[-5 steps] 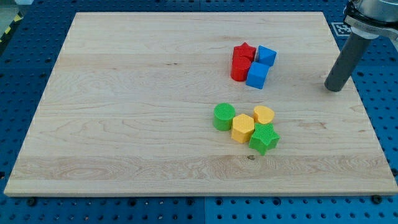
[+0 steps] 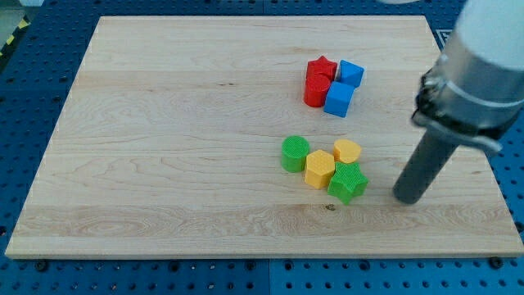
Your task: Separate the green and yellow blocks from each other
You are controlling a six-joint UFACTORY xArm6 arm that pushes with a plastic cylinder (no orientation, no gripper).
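Note:
A green cylinder [image 2: 295, 153], a yellow hexagon block [image 2: 319, 169], a yellow heart-shaped block [image 2: 347, 152] and a green star-shaped block [image 2: 348, 182] sit bunched together, touching, at the board's lower middle-right. My tip [image 2: 407, 199] rests on the board to the right of the green star block, a short gap apart from it.
A red star block [image 2: 322, 66], a red cylinder [image 2: 317, 90] and a blue cube and a blue triangle block cluster at the upper right. The wooden board [image 2: 164, 139] lies on a blue perforated table; its right edge is near the rod.
My tip has moved from the board's right edge beside the blue blocks down and left, ending close to the right of the green star block. No block has moved.

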